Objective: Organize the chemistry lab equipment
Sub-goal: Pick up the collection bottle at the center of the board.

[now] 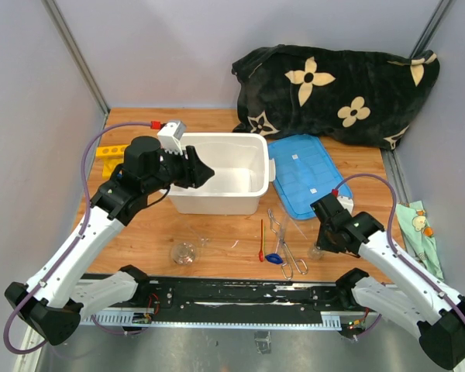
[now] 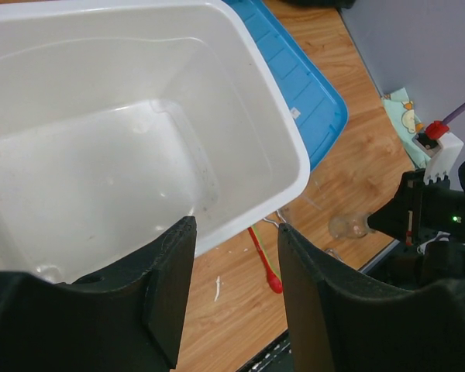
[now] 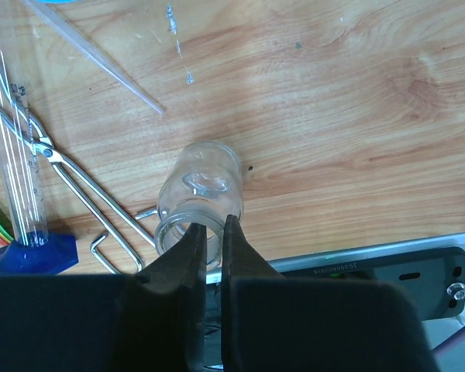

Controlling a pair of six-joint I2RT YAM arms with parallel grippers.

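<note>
In the right wrist view a small clear glass beaker (image 3: 200, 194) stands upright on the wood. My right gripper (image 3: 211, 226) is shut on its rim, the glass wall pinched between the two fingers. Metal tongs (image 3: 77, 186) and a clear cylinder on a blue base (image 3: 19, 155) lie just left of it. From above, a round glass flask (image 1: 184, 253), a red-handled spatula (image 1: 262, 240) and the tongs (image 1: 283, 240) lie near the front edge, and a yellow rack (image 1: 107, 149) sits far left. My left gripper (image 2: 236, 232) hangs open and empty over the white tub.
The large white tub (image 1: 257, 167) stands mid-table with its blue lid (image 1: 304, 174) flat beside it on the right. A black flowered cloth (image 1: 333, 85) is heaped at the back right. A thin clear pipette (image 3: 101, 66) lies beyond the beaker. Grey walls close both sides.
</note>
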